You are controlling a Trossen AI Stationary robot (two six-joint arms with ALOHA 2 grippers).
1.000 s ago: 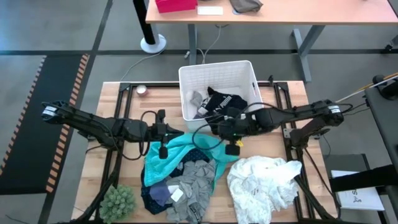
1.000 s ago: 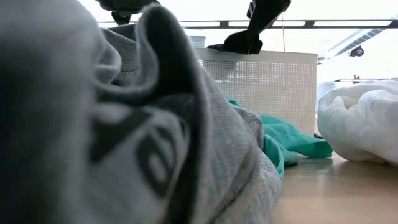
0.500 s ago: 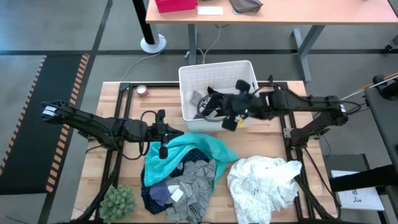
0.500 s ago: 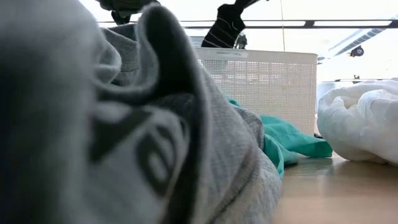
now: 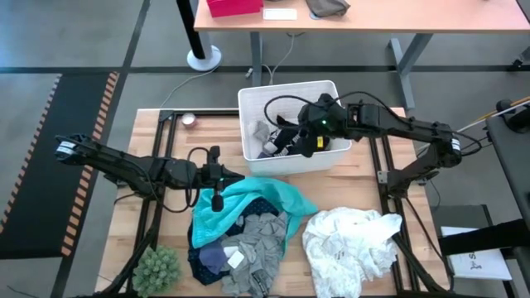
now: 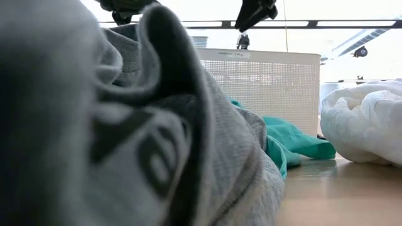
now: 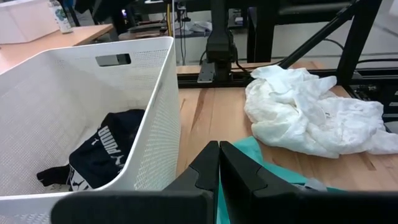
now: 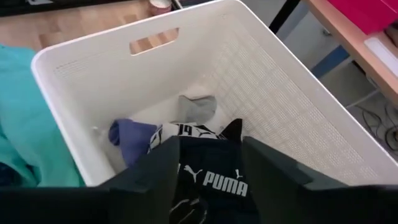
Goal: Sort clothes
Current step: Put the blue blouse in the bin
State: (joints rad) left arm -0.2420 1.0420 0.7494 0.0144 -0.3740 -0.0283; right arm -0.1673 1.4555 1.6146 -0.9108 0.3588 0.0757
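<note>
The right hand (image 5: 300,141) is held over the open white bin (image 5: 248,103), at the far middle of the surface (image 5: 364,203), and in the right wrist view a black garment with white print (image 8: 208,177) is seen between its two fingers, which stand partly apart. Whether this garment is gripped or already lies loose on the bottom of the bin cannot be told for sure; it already lay in the bin a moment ago. Other small pieces, a grey one (image 8: 198,107) and a bluish one (image 8: 127,132), lie below it in the same bin. The clothes not yet sorted lie well apart from this hand, on the near side of the bin: a pile with the teal garment (image 5: 248,199), a navy patterned one (image 5: 207,258) and a grey one (image 5: 258,240) at the near middle, and the large white garment (image 5: 352,240) to the right of this pile. The pile is stretched from the bin toward the near edge of the surface. The left hand (image 5: 217,197) is closed with nothing seen in it and waits at the far left corner of the teal garment, so it is much the nearer to the pile. The white garment is judged to lie nearer to the right arm, which must be drawn back from the bin toward the near edge to reach it.
</note>
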